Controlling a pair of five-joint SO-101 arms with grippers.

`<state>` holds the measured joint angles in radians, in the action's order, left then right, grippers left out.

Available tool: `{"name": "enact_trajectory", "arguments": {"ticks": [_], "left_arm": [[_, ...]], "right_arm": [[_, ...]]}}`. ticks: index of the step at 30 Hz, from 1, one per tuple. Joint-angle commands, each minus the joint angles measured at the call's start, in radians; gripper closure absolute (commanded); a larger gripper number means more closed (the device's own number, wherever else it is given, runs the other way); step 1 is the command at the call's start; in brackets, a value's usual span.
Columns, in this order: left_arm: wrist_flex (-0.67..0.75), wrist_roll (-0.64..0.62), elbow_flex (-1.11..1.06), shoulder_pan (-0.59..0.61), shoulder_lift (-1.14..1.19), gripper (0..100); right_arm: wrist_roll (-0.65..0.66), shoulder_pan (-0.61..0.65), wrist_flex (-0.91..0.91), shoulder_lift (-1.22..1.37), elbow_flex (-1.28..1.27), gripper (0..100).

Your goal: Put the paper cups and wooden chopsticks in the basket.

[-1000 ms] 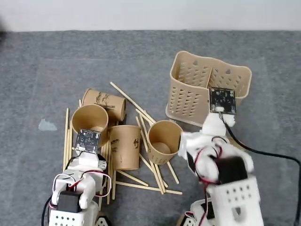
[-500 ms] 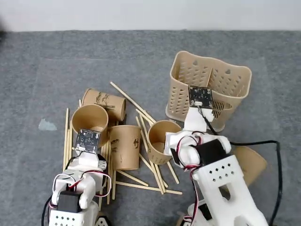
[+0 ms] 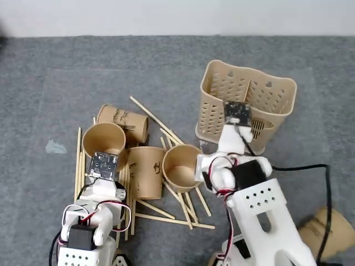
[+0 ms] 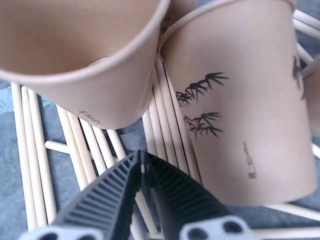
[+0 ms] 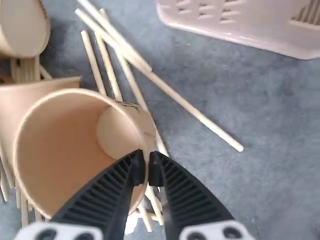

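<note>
1. The right gripper (image 5: 141,159) pinches the rim of a tilted paper cup (image 5: 65,150) in narrow jaws, mid-table, just beside the basket (image 3: 244,105).
2. The left gripper (image 4: 141,160) has its jaws nearly together over chopsticks (image 4: 35,165), beside a lying cup (image 4: 240,110).
3. Bare table (image 3: 111,61) runs to the far and left edges. A stray cup (image 3: 327,235) lies at the near right corner.

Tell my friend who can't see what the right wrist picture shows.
The right gripper pinches the rim of a tipped paper cup, its open mouth facing the camera. Wooden chopsticks lie scattered on the grey mat, with the basket beyond them.
</note>
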<state>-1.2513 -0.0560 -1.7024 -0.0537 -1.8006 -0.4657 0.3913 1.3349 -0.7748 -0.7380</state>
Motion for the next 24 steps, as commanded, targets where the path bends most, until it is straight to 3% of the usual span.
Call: {"name": "enact_trajectory", "arguments": {"ticks": [1, 8, 16, 24], "left_arm": [[-0.003, 0.006, 0.019, 0.005, -0.011, 99], [-0.003, 0.006, 0.019, 0.005, -0.011, 99], [-0.003, 0.006, 0.019, 0.005, -0.011, 99], [-0.003, 0.006, 0.019, 0.005, -0.011, 99]], "right_arm": [[-0.006, -0.039, 0.090, -0.008, 0.172, 99.1], [-0.006, -0.038, 0.306, -0.005, 0.589, 99.1], [0.061, -0.053, 0.334, 0.005, 0.936, 99.1], [0.161, -0.326, 0.209, 0.007, 0.990, 99.1]]}}
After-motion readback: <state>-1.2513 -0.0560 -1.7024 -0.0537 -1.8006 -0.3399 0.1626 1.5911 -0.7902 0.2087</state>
